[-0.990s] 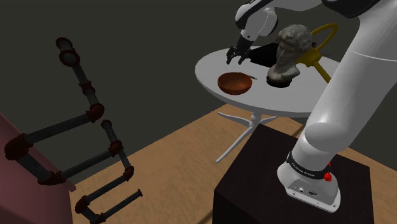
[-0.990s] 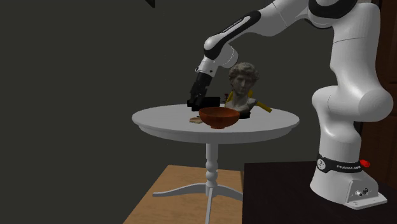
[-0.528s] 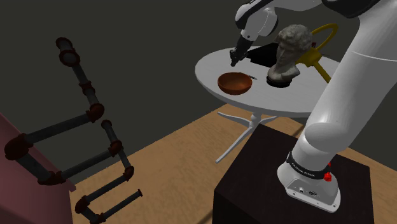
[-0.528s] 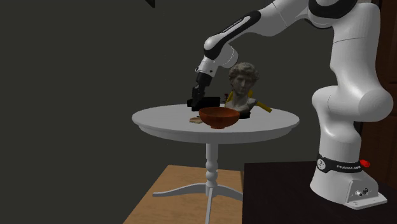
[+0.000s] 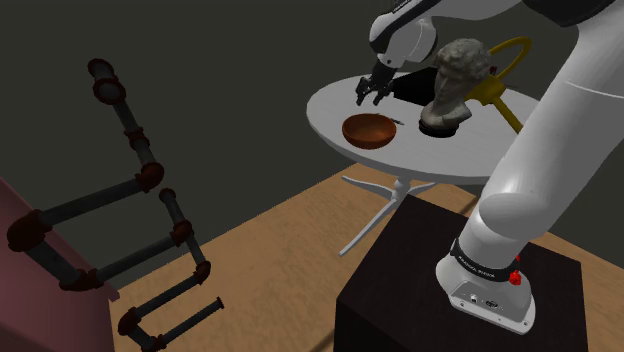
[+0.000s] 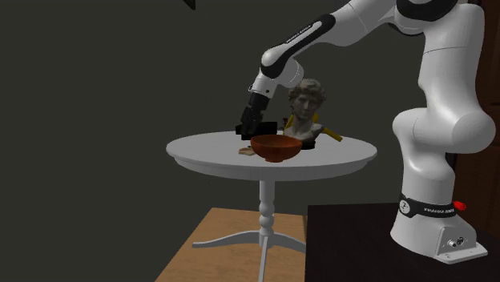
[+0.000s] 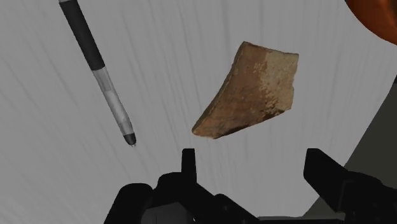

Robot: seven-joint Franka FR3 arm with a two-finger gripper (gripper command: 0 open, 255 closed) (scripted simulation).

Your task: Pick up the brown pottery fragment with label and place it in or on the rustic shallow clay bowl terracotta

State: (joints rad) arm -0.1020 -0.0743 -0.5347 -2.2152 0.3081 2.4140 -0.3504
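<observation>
The gripper (image 7: 253, 159) hangs low over the round white bench (image 5: 330, 105), its fingers (image 7: 324, 168) spread wide apart and holding nothing. The brown pottery fragment (image 7: 251, 89) lies flat on the bench just ahead of the fingertips, in line with the gap between them and touching neither. A black-and-grey pen (image 7: 102, 73) lies on the bench to one side of the fragment, apart from it. The reddish-brown clay bowl (image 5: 368, 131) sits nearer the bench's edge, close to the gripper (image 5: 368, 93). A stone-grey bust (image 5: 455, 85) stands beside the bowl.
</observation>
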